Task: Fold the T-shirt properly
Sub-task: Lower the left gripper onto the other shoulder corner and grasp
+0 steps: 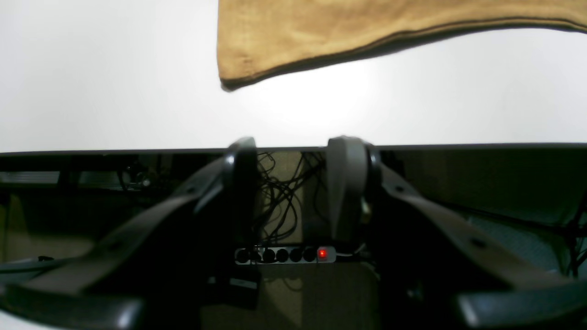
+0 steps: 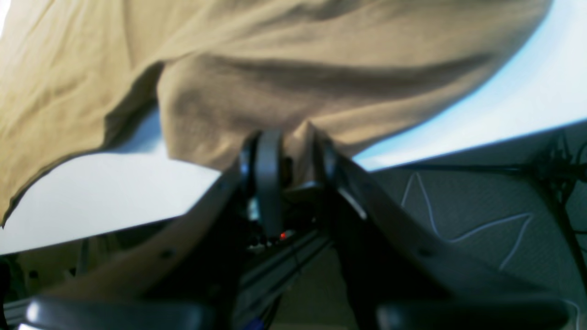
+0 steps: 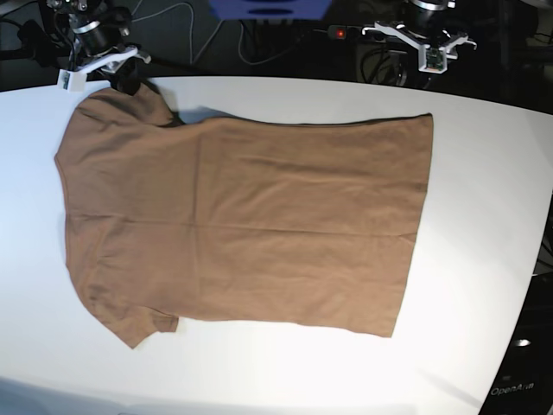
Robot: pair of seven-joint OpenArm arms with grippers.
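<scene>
At table [image 3: 484,216] edge, right tool [image 2: 293,137] pinching T-shirt [image 3: 242,225] sleeve

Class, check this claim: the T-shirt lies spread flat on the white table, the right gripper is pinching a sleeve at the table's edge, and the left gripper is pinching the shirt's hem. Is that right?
Not quite. The left gripper holds nothing: the left wrist view shows its jaws apart at the table edge, short of the T-shirt. The rest stands; the right gripper is pinching a sleeve.

T-shirt [image 3: 251,220] flat on table [image 3: 484,259] | right end effector [image 2: 293,151] at sleeve edge
</scene>
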